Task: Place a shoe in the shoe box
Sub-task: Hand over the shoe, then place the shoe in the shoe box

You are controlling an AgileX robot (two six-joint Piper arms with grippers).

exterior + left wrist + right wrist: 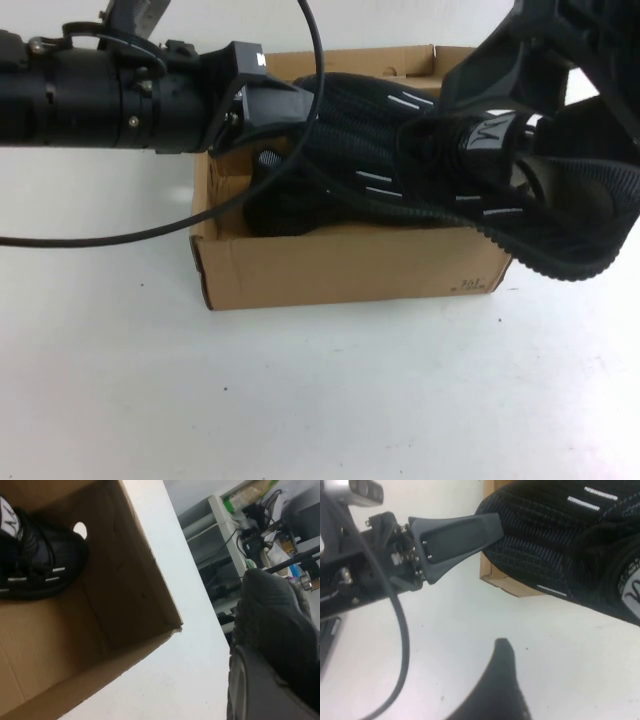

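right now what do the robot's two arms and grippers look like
Both arms are matte black. The left arm is a ribbed cylinder with small screws, a loose black cable looping off it, and a boxy wrist. The left gripper has flat tapered black jaws; the right gripper is angular black plastic.

Box crowded above, floor partly bare

A black sneaker (pixel 380 160) slants across the shoe box (pixel 340 265) mouth, its heel overhanging the right wall; the left gripper (pixel 262 120) blocks the left end. Inside, the second sneaker (pixel 35 560) sits by the finger-hole wall; remaining cardboard floor lies open. White table (pixel 300 400) in front is free.
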